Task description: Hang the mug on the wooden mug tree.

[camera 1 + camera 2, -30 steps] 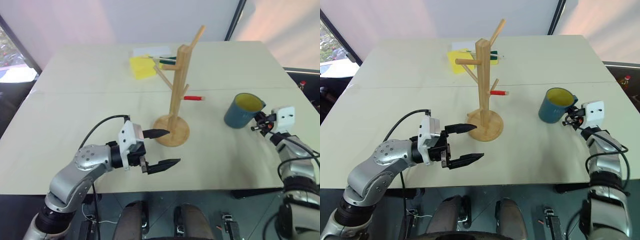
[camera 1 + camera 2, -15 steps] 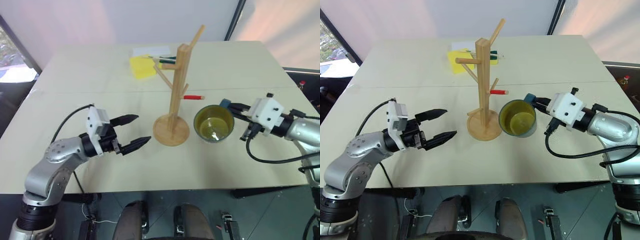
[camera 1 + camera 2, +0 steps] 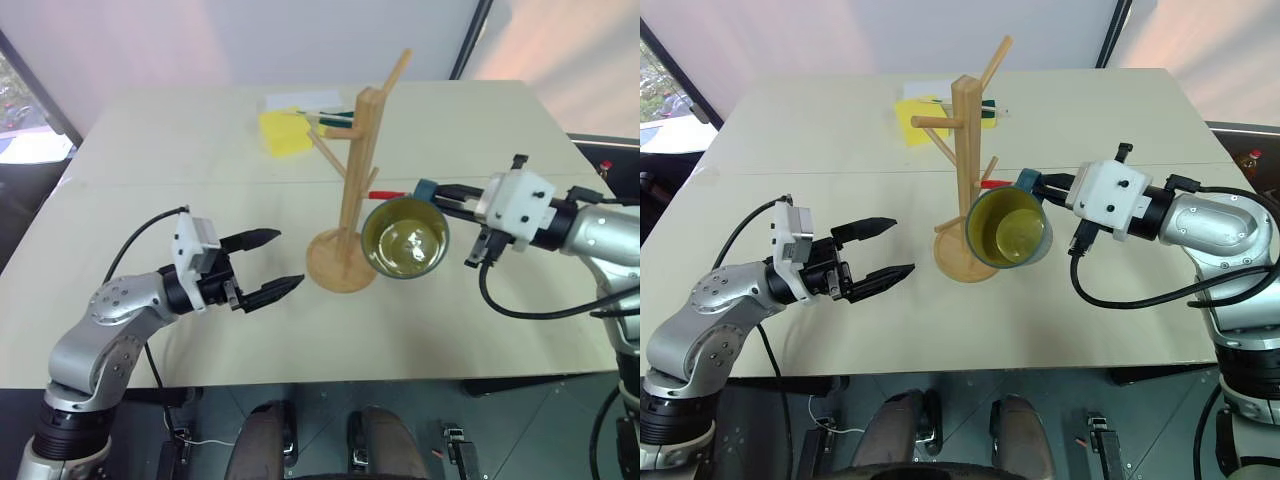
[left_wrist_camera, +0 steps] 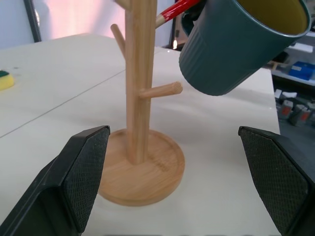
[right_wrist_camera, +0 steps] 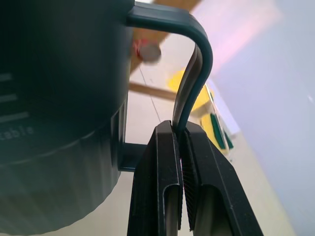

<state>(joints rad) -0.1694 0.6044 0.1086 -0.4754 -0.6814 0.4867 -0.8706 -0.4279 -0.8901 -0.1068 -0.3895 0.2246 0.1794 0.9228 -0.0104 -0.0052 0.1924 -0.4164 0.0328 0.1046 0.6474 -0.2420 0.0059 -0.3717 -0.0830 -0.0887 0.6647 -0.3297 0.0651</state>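
Observation:
The teal-blue mug (image 3: pixel 405 238) hangs in the air, tipped so that its yellow-green inside faces the head camera. My right gripper (image 3: pixel 440 192) is shut on its loop handle (image 5: pixel 197 64), with both fingers pinching the thin handle bar. The mug is close to the right side of the wooden mug tree (image 3: pixel 355 170), above the edge of the round base (image 3: pixel 330 270). From the left wrist, the mug (image 4: pixel 236 44) shows just above a short lower peg (image 4: pixel 160 91). My left gripper (image 3: pixel 285 260) stands open and empty, left of the base and pointing at it.
At the table's far side, behind the tree, lie a yellow pad (image 3: pixel 283 133), a white sheet (image 3: pixel 300 102) and a green-and-yellow sponge (image 3: pixel 335 120). A red-coated peg of the tree sticks out behind the mug. The pale table (image 3: pixel 150 210) has bare room on both sides.
My right gripper lifted the mug off the table at the right and carried it left to the tree, tipping its mouth toward the camera. My left gripper drew left, away from the base.

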